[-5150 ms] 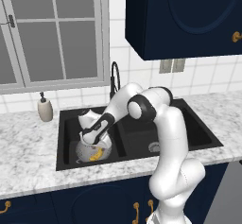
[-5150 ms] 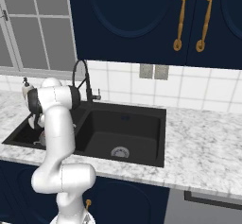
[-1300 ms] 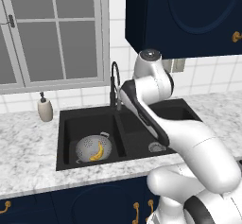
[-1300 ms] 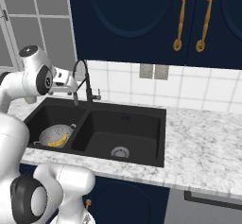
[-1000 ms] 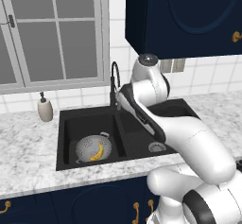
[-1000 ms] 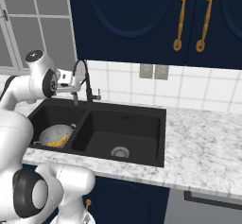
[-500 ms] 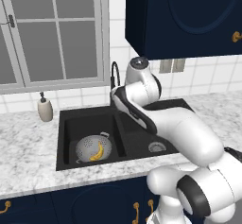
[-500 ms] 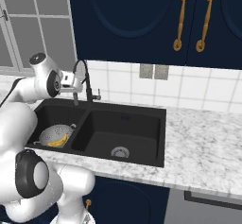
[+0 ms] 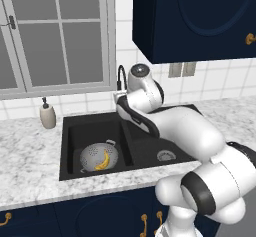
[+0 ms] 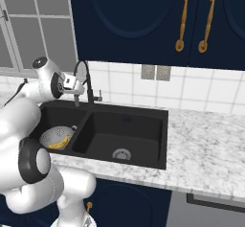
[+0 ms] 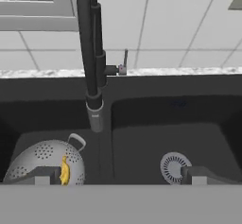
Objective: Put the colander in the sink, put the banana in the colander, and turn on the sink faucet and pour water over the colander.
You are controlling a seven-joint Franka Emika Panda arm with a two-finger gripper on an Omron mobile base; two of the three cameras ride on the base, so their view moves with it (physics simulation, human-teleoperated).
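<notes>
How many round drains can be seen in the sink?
1: a silver drain in the floor of the right basin of the sink. The colander with the banana covers the left basin's floor, so a second drain may be hidden under it.

We're looking at a glossy white arm (image 9: 185, 131) here, chunky rounded segments with dark grey-black bands at the joints, a round cap on the wrist and small dark finger tips (image 11: 41, 173).

Beige soap dispenser (image 9: 48, 116) on marble counter (image 9: 30, 161), seemingly under window (image 9: 55, 31).
</notes>
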